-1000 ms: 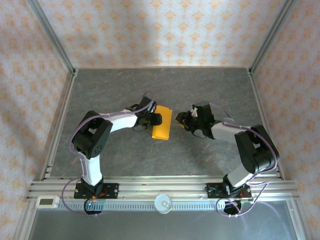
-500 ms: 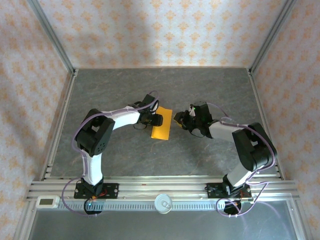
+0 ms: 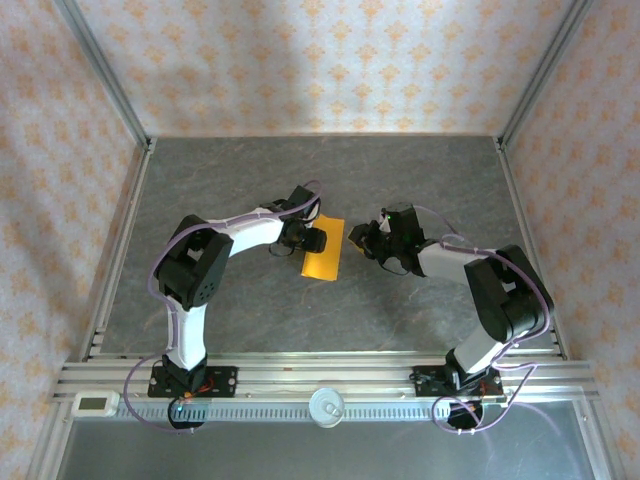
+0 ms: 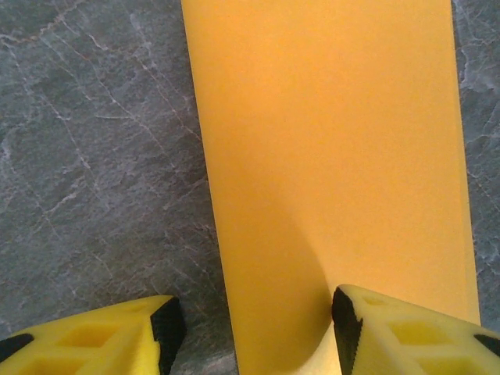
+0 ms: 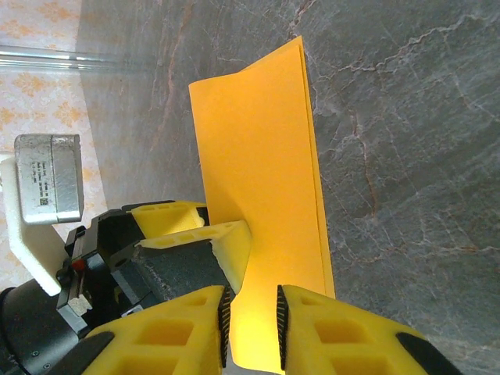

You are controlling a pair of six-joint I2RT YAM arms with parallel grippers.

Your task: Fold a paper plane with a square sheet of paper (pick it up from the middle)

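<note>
top external view: a folded orange paper [image 3: 326, 256] lies as a narrow rectangle on the grey marbled desk [image 3: 230, 180], just left of the frame's centre, with its long sides running up and down the frame and leaning slightly. the left gripper [image 3: 312, 240] sits at the paper's left edge and the right gripper [image 3: 358, 240] is just beside its right edge, so the two face each other across the sheet. patterned walls [image 3: 330, 60] fill the top of the frame.

left wrist view: the orange paper [image 4: 328, 141] covers the centre and right of the frame, and the desk [image 4: 94, 156] shows down the left side. the left gripper [image 4: 254, 334] is at the bottom edge with its jaws open wide. one yellow finger [image 4: 101, 340] is over bare desk and the other is over the paper, so the jaws straddle the paper's left edge. they grip nothing.

right wrist view: the orange paper [image 5: 266, 156] runs from the top centre down to the bottom of the frame, two layers showing at its upper corner and its left edge curling up off the desk [image 5: 391, 156]. the right gripper [image 5: 251, 324] is at the bottom, its jaws a narrow gap apart with paper showing in the gap; the pads are not pressed together. the left gripper [image 5: 225, 226] reaches in from the left, one finger on the paper.
</note>
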